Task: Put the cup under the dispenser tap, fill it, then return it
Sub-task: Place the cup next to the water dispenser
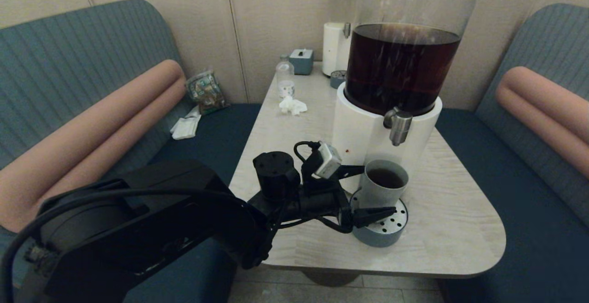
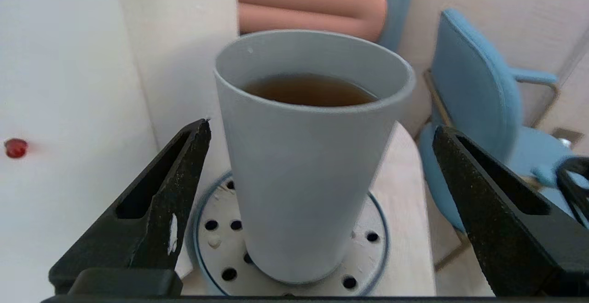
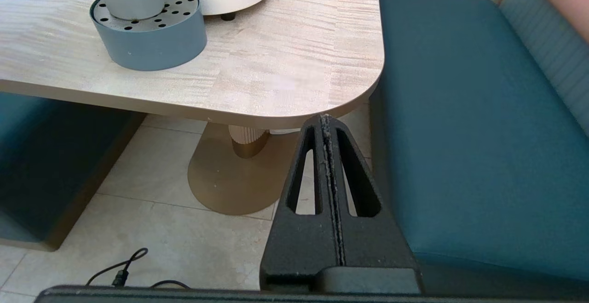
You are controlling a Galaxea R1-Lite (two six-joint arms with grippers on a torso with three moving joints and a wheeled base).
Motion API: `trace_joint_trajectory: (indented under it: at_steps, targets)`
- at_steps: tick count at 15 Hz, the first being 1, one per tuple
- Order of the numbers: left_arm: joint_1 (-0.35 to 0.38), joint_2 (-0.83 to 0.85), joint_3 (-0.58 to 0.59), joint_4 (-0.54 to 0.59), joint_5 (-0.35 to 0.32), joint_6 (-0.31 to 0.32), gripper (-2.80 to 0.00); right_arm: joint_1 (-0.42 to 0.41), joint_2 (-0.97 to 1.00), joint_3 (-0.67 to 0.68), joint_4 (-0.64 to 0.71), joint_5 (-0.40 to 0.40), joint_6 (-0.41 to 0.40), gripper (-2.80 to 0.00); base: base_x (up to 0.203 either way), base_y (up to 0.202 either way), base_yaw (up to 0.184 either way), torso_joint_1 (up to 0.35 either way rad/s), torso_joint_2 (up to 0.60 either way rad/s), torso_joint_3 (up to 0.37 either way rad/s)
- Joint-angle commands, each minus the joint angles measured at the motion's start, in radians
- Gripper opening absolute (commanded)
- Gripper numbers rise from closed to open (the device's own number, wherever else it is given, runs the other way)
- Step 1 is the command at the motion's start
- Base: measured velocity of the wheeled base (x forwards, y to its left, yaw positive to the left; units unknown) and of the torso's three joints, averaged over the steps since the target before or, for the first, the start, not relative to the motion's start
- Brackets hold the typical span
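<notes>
The grey-blue cup [image 1: 383, 185] stands upright on the round perforated drip tray [image 1: 384, 236], directly below the brushed-metal dispenser tap [image 1: 399, 127]. Brown liquid fills much of the cup [image 2: 308, 165]. My left gripper [image 1: 379, 189] is open, one finger on each side of the cup. In the left wrist view both fingers [image 2: 184, 174] stand clear of the cup wall, the one nearer the white base only a narrow gap away. No stream shows under the tap. My right gripper [image 3: 326, 120] is shut on nothing, low beside the table's front right corner.
The big dispenser [image 1: 405, 64] with dark liquid rises just behind the cup. At the back of the table [image 1: 451, 229] are a slimmer white dispenser [image 1: 335, 48], a clear bottle [image 1: 285, 78], a tissue box [image 1: 301, 60] and crumpled tissue [image 1: 291, 105]. Benches flank both sides.
</notes>
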State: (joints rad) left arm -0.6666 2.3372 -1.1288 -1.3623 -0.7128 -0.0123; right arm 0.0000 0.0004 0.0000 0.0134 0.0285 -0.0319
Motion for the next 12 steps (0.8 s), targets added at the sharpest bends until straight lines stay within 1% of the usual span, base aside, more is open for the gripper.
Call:
trace_joint_trajectory:
  at_steps: [1,5,7,10,12]
  targets:
    - [-0.01,0.018,-0.022,-0.009,0.013,0.0,0.0,0.0,0.001,0.0,0.0,0.0,-0.002,-2.8,0.0,0.0,0.0,0.0,0.0,0.0]
    - [-0.028,0.043,-0.041,-0.011,0.045,-0.003,0.0,0.0,0.0,0.0,0.0,-0.001,0.0,-2.8,0.0,0.0,0.0,0.0,0.0,0.0]
    - [-0.033,0.044,-0.048,-0.011,0.047,-0.003,0.0,0.0,0.001,0.0,0.0,0.001,0.0,-2.8,0.0,0.0,0.0,0.0,0.0,0.0]
    - [-0.041,0.046,-0.057,-0.021,0.081,-0.026,0.0,0.0,0.0,0.001,0.0,0.0,-0.001,-2.8,0.0,0.0,0.0,0.0,0.0,0.0]
    - [-0.042,0.062,-0.075,-0.023,0.081,-0.029,0.0,0.0,0.0,0.0,0.0,-0.001,0.0,-2.8,0.0,0.0,0.0,0.0,0.0,0.0]
